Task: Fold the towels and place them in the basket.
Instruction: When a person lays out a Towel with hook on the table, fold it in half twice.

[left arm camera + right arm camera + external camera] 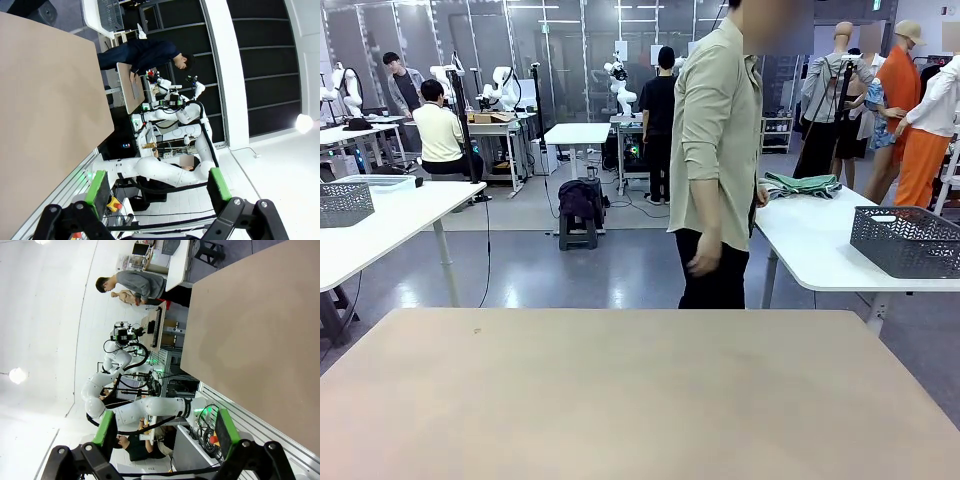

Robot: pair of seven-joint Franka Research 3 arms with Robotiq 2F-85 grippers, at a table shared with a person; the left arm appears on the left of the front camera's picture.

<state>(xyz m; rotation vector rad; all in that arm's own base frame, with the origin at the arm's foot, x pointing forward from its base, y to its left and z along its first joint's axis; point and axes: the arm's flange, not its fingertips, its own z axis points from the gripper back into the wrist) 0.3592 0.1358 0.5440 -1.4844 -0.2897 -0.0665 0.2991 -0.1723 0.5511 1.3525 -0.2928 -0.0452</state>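
Left gripper [157,175]: jaws spread wide, green pads [97,189] facing each other, nothing between them. Right gripper [166,415]: the same, wide open and empty. In each wrist view the tan work table [640,400] lies off to one side of the fingers, with its bare top well clear of the tips. We judge both arms to be parked, pointing past the table, not down at it.

The towels [802,184] sit in a loose mint-green heap on a white side table [820,250]. That table stands beyond the work table's far edge, well apart from either gripper. The basket [907,240] is on the same side table, near the heap but not touching it. The person [715,150] stands between that table and the work table, turned sideways, one hand [703,262] hanging free.

We judge the task not yet begun, since nothing lies within reach of either gripper.

Risks from here:
- The person has to bring cloth and basket across. An arm moving in at that point could meet a hand or sleeve.
- A towel dropped bunched gives no clean edge, and the pads may pinch two layers or catch the corner loop.
- A second basket [342,203] stands on another table far to the left, so a mix-up is possible.
- A basket set too far from the grippers would force a long reach over it.
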